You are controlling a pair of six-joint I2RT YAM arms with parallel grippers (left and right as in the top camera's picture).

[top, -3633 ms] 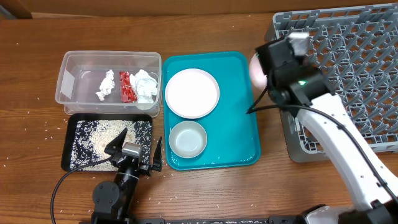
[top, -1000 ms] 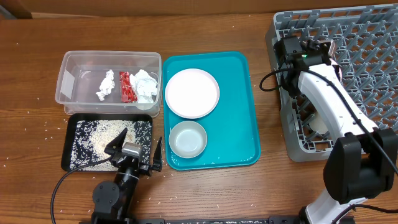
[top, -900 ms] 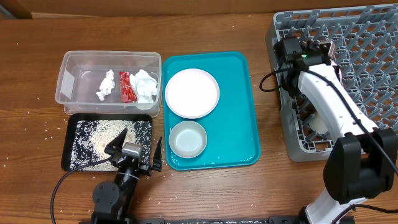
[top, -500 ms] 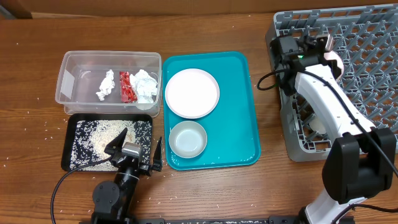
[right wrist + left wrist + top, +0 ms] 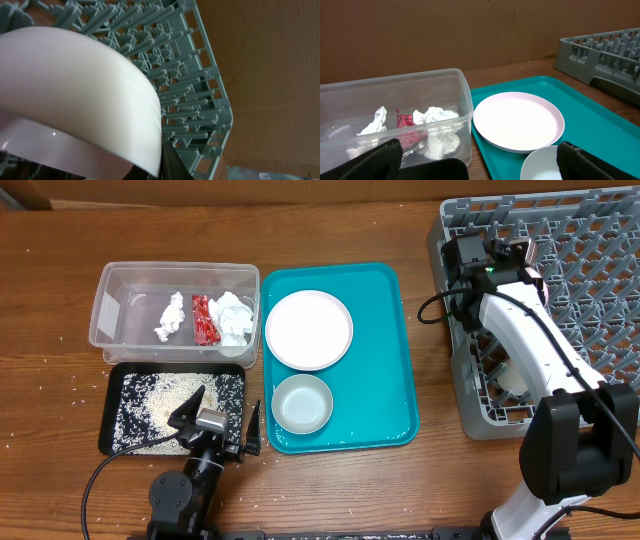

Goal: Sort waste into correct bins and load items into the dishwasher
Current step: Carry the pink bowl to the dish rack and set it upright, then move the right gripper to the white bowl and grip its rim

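My right gripper point(image 5: 508, 258) is over the far-left part of the grey dish rack point(image 5: 590, 310). It is shut on the rim of the white-pinkish bowl point(image 5: 75, 85), which is tilted just above the rack pegs point(image 5: 190, 85). One dark finger point(image 5: 172, 162) shows against the bowl's edge. The white plate point(image 5: 308, 329) and the grey-green bowl point(image 5: 302, 402) sit on the teal tray point(image 5: 385, 360). My left gripper point(image 5: 215, 425) is open and empty, low at the front by the black tray point(image 5: 112, 405). The chopsticks are out of view.
The clear tub point(image 5: 108, 285) holds a red wrapper point(image 5: 204, 318) and white tissue wads point(image 5: 233, 318). The black tray holds rice grains point(image 5: 160, 395). Loose grains point(image 5: 60, 380) lie on the wood left of it. The left wrist view shows the tub point(image 5: 465, 95) and plate point(image 5: 518, 120).
My right gripper has carried the white-pinkish bowl from beside the teal tray's right edge to over the rack's far-left part. In the last second it only shifted slightly. The left arm has not moved.
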